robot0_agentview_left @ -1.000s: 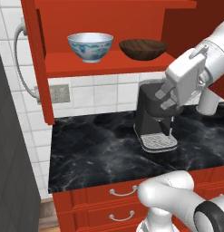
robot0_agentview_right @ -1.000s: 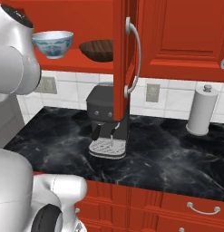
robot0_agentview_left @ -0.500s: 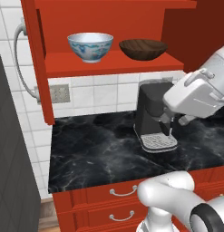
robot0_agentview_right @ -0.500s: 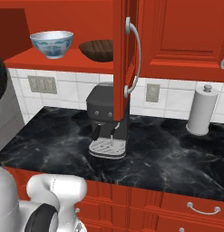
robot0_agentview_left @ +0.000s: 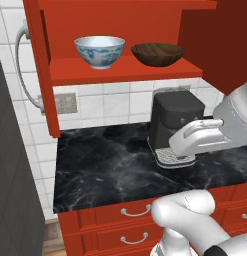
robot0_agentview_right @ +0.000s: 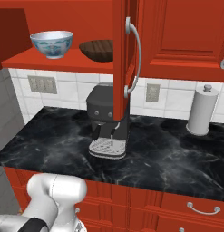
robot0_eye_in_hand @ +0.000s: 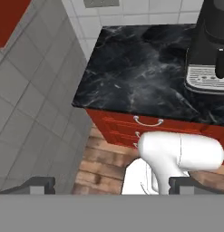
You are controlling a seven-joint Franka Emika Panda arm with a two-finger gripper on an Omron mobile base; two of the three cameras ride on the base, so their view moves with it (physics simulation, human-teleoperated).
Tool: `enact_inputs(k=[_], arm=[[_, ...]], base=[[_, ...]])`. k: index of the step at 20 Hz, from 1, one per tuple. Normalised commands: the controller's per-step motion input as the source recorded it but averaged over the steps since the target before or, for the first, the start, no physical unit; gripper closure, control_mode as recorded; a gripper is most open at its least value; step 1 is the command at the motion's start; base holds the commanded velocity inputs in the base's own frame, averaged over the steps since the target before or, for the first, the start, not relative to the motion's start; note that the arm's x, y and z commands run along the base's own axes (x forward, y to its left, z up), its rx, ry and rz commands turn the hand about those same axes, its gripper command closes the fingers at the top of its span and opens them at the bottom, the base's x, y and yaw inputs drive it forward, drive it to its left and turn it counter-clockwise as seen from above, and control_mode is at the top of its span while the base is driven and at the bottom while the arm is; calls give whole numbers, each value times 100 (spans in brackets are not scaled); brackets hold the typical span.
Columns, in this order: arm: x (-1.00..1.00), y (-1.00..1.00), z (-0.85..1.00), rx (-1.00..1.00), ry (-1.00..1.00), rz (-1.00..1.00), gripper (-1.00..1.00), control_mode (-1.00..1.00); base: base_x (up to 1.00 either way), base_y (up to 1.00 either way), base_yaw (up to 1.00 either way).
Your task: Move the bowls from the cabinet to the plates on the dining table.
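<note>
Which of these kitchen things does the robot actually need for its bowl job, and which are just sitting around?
Belong to the job:
blue-patterned bowl
dark wooden bowl
red cabinet, doors open

Just lying about:
coffee machine
paper towel roll
wall outlets
drawers

Far above the hand, the shelf (robot0_agentview_left: 120,75) front is open before both bowls (robot0_agentview_left: 100,51); the coffee machine (robot0_agentview_left: 175,122) just beside it crowds the tabletop (robot0_agentview_left: 105,170), bare beyond
</note>
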Motion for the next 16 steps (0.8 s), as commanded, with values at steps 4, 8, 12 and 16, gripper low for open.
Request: enact_inputs(k=[4, 8, 12, 16], arm=[[65, -27, 20, 1, 8, -23, -100, -100], [63, -29, 6, 8, 4, -8, -100, -100], [77, -3, 0, 2, 3, -13, -100, -100], [61, 2, -9, 0, 0, -26, -100, -100]], base=[[0, 0, 0], [0, 0, 0], [0, 0, 0], [0, 0, 0]])
